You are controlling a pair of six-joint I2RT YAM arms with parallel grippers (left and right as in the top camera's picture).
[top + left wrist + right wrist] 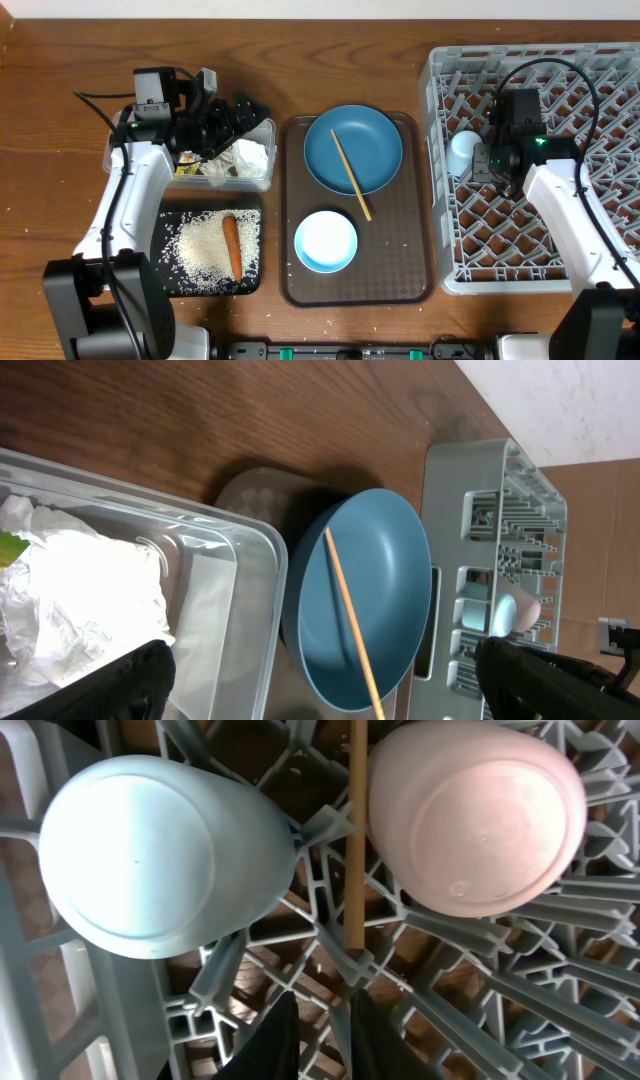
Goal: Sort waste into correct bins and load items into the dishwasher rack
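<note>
Overhead: right arm (560, 200) hides the pink cup (475, 815) and part of the light-blue cup (461, 152). Right wrist: chopstick (356, 840) runs off the top edge; right gripper fingers (272, 1040) cropped at bottom, grip indeterminate. Left wrist: left gripper fingers (90, 685) dark blurs, cropped at both bottom corners

From here I'd call the plate (375, 140) smooth and glossy, the chopstick (355, 840) bare wood, the rack (440, 240) matt grey plastic, the tub (250, 538) clear shiny plastic, and the tissue (90, 590) crumpled paper.

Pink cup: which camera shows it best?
Right wrist view: the pale pink cup sits large and close in the dishwasher rack. Left wrist view catches only a distant sliver; overhead, the right arm hides it.
</note>
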